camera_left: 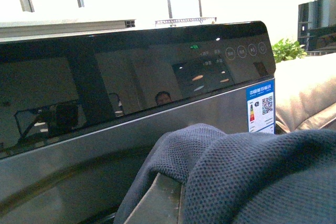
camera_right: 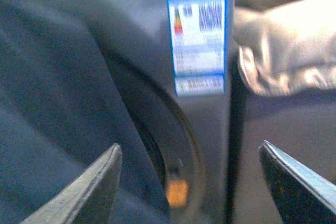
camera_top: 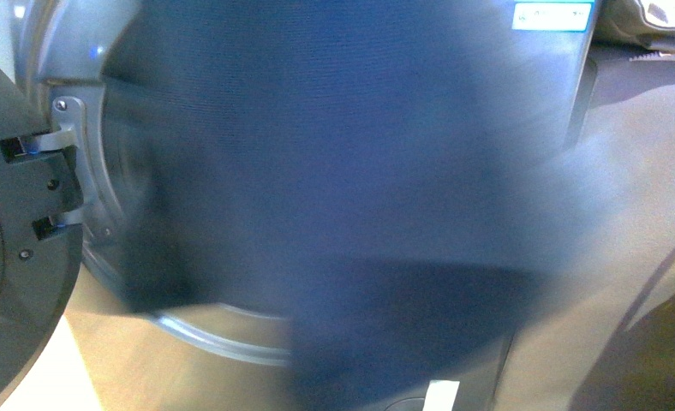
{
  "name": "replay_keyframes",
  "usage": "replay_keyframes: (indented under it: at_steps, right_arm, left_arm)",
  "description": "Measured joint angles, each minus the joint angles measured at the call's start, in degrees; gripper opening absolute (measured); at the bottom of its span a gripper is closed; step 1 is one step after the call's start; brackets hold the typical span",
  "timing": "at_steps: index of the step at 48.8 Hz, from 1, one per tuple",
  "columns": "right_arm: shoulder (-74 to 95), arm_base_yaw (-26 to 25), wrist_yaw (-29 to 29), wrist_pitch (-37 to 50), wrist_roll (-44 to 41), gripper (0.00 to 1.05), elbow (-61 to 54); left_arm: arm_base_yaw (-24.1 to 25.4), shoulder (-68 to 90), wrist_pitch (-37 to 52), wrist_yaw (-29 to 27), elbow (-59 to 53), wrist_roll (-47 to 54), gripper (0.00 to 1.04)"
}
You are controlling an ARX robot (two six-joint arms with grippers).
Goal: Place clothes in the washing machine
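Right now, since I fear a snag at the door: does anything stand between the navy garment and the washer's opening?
Nothing visible does. The door is swung aside, and the navy garment hangs directly before the porthole of the washing machine, hiding most of it, so the drum cannot be checked.

R gripper (camera_right: 191,182) was wide open: two grey tapered fingers (camera_right: 86,192) spread far apart, tips pointing fwd, nothing pinched btwn them. R wrist view was blurred, so no finer detail. L gripper (camera_left: 177,205) was mostly buried under the clothes (camera_left: 252,177) in L wrist view. Only a flat grey bit of one finger (camera_left: 157,200) peeked out, so jaw state couldn't be read. In front view no arm or wrist could be made out behind the blurred fabric.
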Motion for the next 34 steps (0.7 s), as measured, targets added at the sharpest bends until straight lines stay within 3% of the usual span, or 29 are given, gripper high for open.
replay_keyframes:
  at_steps: [8, 24, 34]
  right_arm:
    - [-5.2, -4.7, -3.6, -1.9, -0.7, 0.54, -8.0]
    - [-16.2, -14.6, -13.3, -0.9, -1.0, 0.02, -19.5]
    - [-22.4, -19.8, -18.5, -1.7, -1.1, 0.02, -24.8]
  left_arm:
    - [0.1, 0.0, 0.1, 0.0, -0.3, 0.0, 0.07]
    - [0.0, 0.5, 1.3, -0.3, -2.8, 0.0, 0.07]
    - [-0.2, 1.3, 2.8, -0.8, -4.4, -0.2, 0.07]
